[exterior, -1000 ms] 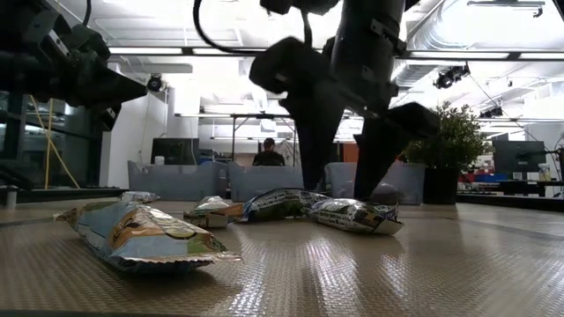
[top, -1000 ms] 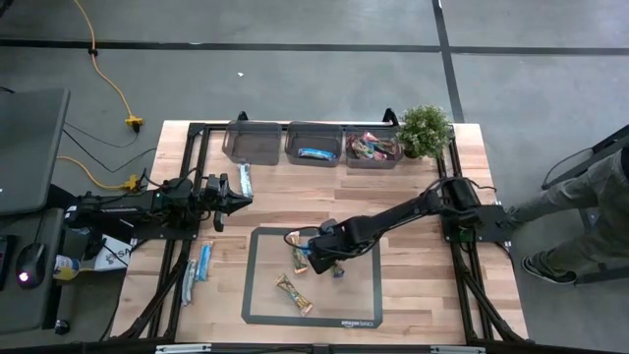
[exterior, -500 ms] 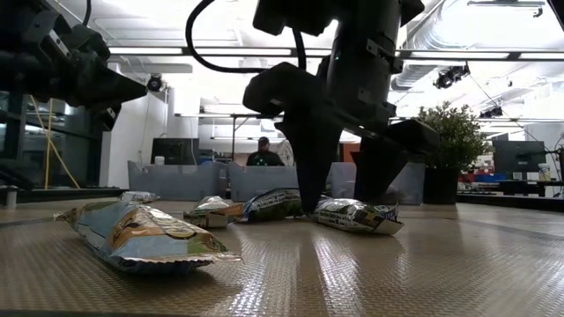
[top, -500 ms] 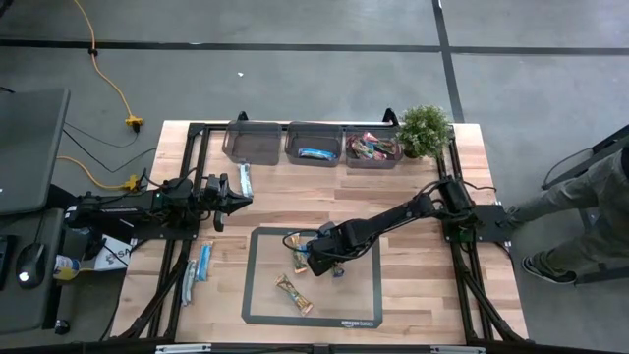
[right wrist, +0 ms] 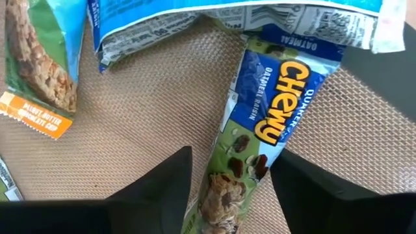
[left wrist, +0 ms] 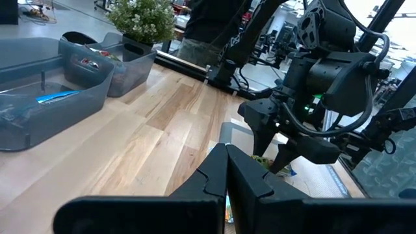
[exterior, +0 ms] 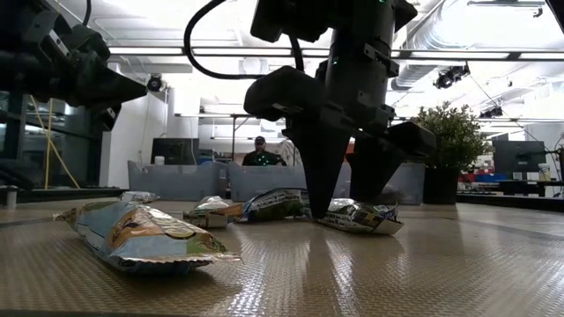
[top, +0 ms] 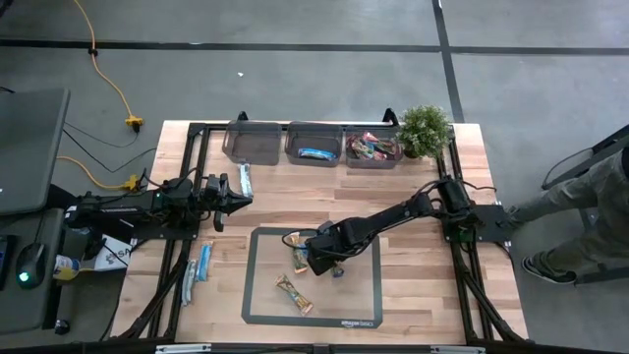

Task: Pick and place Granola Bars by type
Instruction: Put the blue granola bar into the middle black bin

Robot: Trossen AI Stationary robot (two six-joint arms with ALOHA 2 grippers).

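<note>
Granola Bars lie scattered on the grey mat [top: 260, 295]. My right gripper [exterior: 345, 202] is down over one blue-and-green Chewy bar [right wrist: 260, 133], fingers [right wrist: 162, 179] apart on either side of it, not clamped. A blue bar [top: 316, 153] sits in the middle bin [top: 314, 131]. My left gripper [top: 239, 200] hangs above the table [top: 413, 197], fingers pressed together, holding nothing.
</note>
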